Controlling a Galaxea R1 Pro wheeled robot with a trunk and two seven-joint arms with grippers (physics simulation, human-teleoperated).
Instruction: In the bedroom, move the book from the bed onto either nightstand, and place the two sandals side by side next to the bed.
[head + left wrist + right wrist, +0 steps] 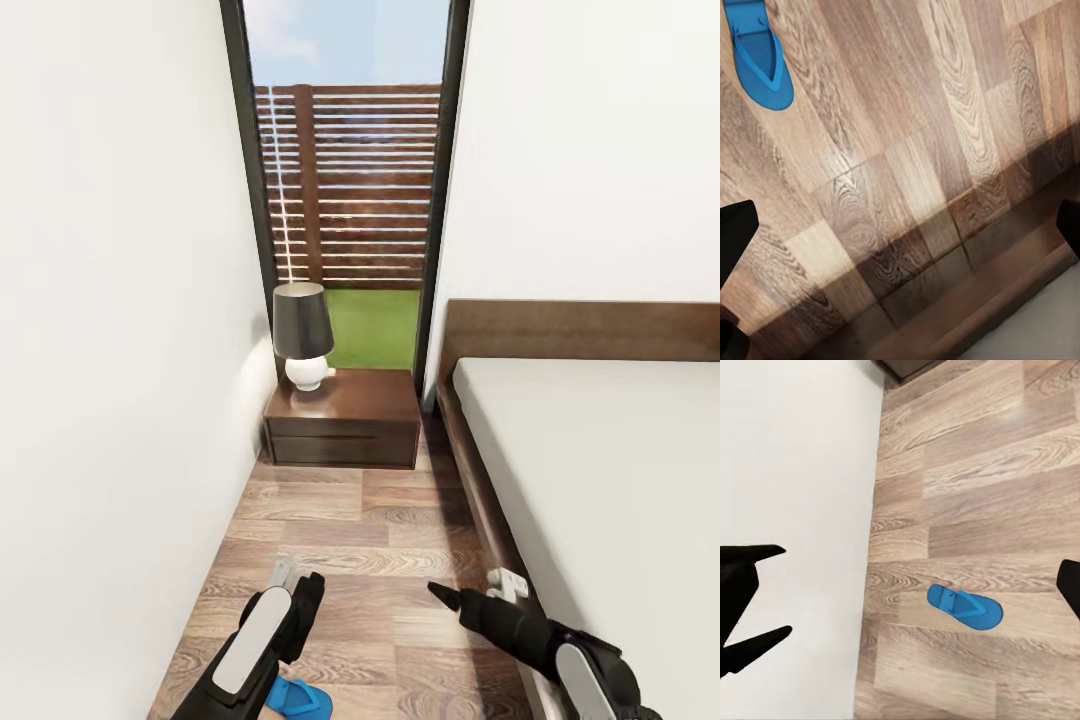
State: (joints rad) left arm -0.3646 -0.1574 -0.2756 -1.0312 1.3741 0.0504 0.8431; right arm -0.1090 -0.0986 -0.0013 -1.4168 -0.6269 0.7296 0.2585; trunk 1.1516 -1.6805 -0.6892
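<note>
Left claw (pixel 290 585): spread open, empty, above floor. Right claw (pixel 470 595): open, empty, by bed (pixel 600 470) edge. One sandal (pixel 298 697): flat on floor below left arm. Step judged: sandal pickup; next, descend and close.

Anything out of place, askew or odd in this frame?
One blue sandal lies alone on the wood floor, out in the aisle between wall and bed rather than tucked beside the bed. The lamp stands upright on the nightstand. Nothing spilled or damaged.
</note>
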